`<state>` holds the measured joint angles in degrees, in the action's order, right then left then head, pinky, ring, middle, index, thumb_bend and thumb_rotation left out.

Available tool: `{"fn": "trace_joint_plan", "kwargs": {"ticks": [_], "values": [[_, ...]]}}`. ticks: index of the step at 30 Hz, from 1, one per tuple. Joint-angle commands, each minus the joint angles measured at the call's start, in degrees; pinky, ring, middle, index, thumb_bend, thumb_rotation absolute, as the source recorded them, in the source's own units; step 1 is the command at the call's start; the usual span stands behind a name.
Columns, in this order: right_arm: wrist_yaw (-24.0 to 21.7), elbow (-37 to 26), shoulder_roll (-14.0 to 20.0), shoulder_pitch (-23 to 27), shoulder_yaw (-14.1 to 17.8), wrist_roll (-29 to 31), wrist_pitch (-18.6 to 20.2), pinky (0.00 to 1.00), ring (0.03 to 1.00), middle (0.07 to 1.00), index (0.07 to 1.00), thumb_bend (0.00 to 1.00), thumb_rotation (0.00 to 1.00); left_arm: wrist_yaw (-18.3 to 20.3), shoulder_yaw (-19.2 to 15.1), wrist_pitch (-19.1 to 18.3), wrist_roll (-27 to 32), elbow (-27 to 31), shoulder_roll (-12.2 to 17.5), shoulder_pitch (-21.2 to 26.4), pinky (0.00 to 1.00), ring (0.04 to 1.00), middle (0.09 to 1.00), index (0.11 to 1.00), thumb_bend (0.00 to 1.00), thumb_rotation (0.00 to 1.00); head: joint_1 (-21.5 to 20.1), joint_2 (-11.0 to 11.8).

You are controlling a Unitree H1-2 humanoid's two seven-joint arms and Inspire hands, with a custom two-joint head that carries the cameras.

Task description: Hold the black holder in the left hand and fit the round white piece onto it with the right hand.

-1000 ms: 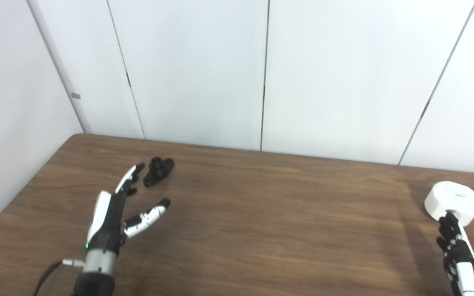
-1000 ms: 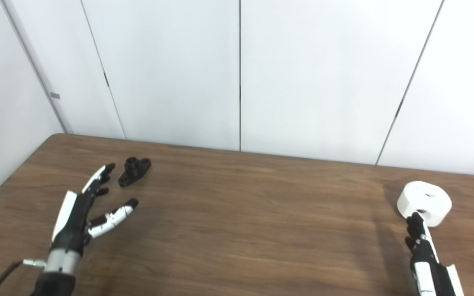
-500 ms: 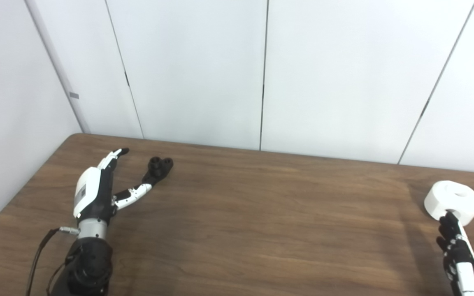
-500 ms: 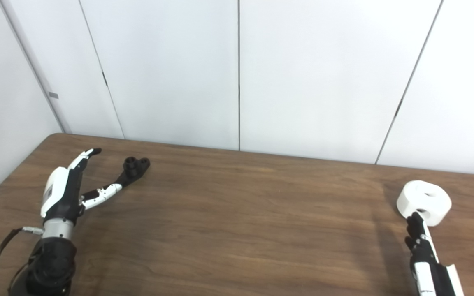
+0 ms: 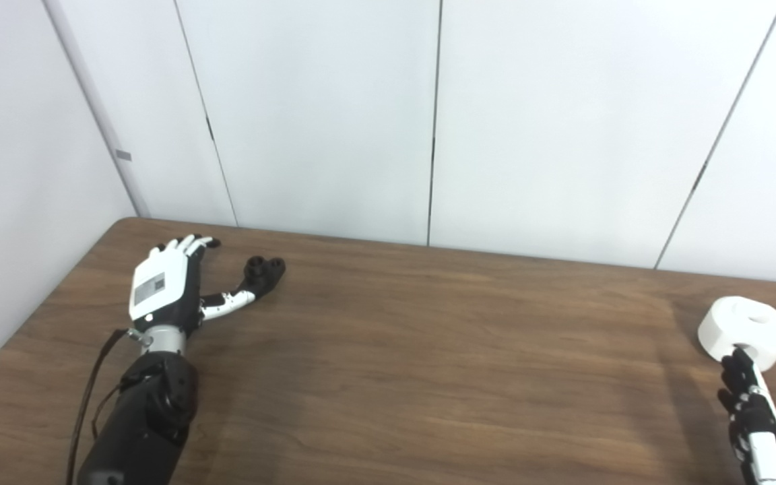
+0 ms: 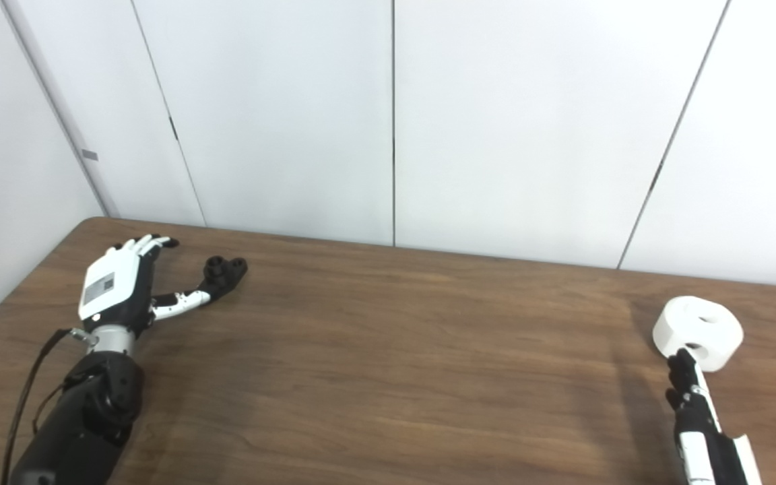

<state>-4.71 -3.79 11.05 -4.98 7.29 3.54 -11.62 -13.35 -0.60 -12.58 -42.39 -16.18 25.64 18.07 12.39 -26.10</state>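
The small black holder (image 5: pixel 263 273) lies on the wooden table (image 5: pixel 428 350) at the far left. My left hand (image 5: pixel 167 286) is open, back upward, just left of the holder; its thumb reaches toward the holder and hides the holder's near end. The round white piece (image 5: pixel 745 330), a thick ring with a centre hole, lies at the far right. My right hand (image 5: pixel 748 404) is at the lower right, its fingertips right at the ring's near side; it holds nothing I can see. The same scene shows in the right eye view: holder (image 6: pixel 225 271), ring (image 6: pixel 698 330).
White wall panels (image 5: pixel 428 121) stand right behind the table's far edge. The table's left edge runs close to my left arm (image 5: pixel 139 417). A thin cable hangs beside that forearm.
My left hand has moved forward and left and rolled from edge-on to back-up, with the thumb now at the holder. The right hand and the ring have stayed put.
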Motion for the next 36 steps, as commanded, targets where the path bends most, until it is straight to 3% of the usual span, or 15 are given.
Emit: {"fn": "trace_joint_plan", "kwargs": {"ticks": [1, 10, 20, 36], "values": [[0.42, 2.52, -2.12, -3.58, -0.95, 0.17, -0.24, 1.00, 1.000, 0.981, 1.000, 0.52, 1.00, -1.56, 0.29, 0.19, -0.73, 0.08, 2.23, 2.98, 1.00, 0.950, 0.905, 0.793, 0.93, 0.51, 0.00, -0.06], [0.84, 1.83, -2.46, -3.87, -0.96, -0.45, 0.49, 1.00, 1.000, 0.964, 0.990, 0.53, 1.00, 0.44, 2.91, -3.75, -0.60, -2.88, 2.32, 5.00, 1.00, 0.947, 0.893, 0.781, 0.93, 0.54, -0.32, -0.35], [1.21, 2.29, -2.95, -3.74, -1.11, -1.67, -0.24, 1.00, 0.997, 0.955, 0.976, 0.52, 1.00, 2.40, 3.65, -6.53, 0.74, -3.94, 2.42, 6.86, 1.00, 0.956, 0.907, 0.791, 0.90, 0.50, -0.68, -0.16], [1.04, 1.86, -3.05, -4.16, -1.20, -1.63, -0.23, 1.00, 0.969, 0.946, 0.970, 0.55, 0.99, 1.79, 4.44, -7.57, 2.53, -9.56, 3.08, 9.46, 1.00, 0.941, 0.886, 0.761, 0.90, 0.48, -1.18, -0.98]]}}
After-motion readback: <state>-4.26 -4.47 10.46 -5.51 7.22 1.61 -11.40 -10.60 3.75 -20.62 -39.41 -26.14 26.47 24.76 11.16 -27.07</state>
